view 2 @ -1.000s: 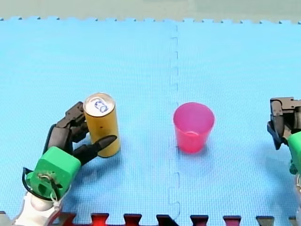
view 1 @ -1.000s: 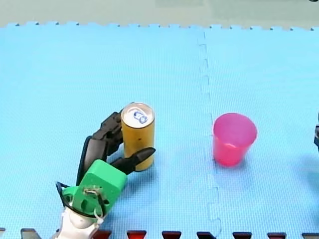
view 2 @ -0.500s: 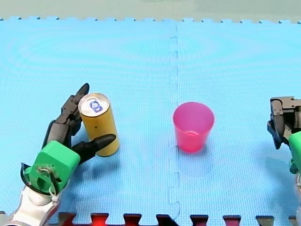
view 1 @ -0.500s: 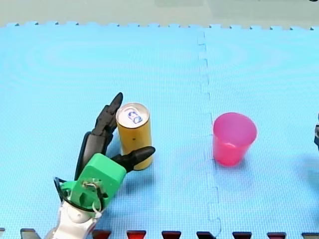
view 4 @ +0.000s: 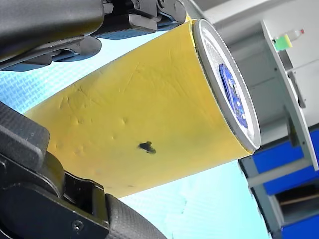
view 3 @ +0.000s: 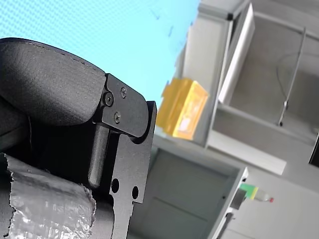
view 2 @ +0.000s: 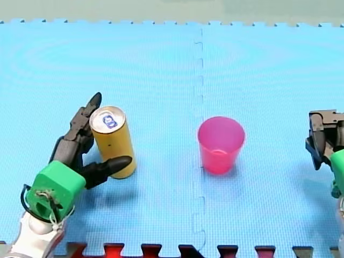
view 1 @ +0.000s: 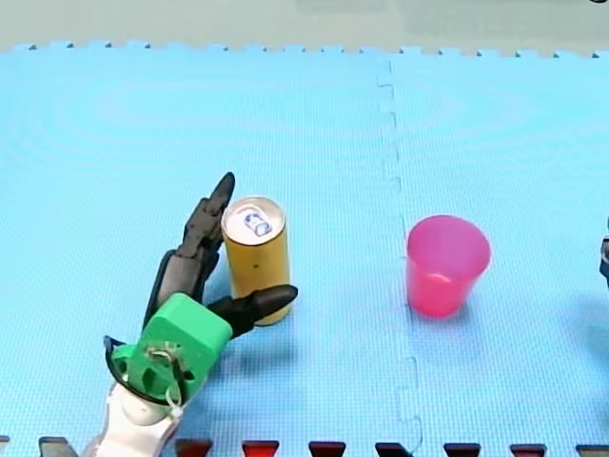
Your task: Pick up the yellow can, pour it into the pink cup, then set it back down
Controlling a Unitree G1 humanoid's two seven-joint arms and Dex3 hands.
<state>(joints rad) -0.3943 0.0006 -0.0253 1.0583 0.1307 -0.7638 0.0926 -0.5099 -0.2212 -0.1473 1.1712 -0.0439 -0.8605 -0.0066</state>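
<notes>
1. The can (view 1: 255,262) stands upright at lower left of the mat (view 1: 333,124), well apart from the cup (view 1: 447,265) at right.
2. The left hand (view 1: 193,284) brackets it unclosed: fingers straight alongside, thumb touching its base.
3. The right hand (view 2: 322,138) sits at the right edge; its state I cannot tell.
4. The can is thin, smooth metal, likely light and easily dented: grip mid-body, gently.

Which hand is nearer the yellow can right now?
Left. The left hand brackets the yellow can, thumb at its base; the right hand is far off, beyond the pink cup.
</notes>
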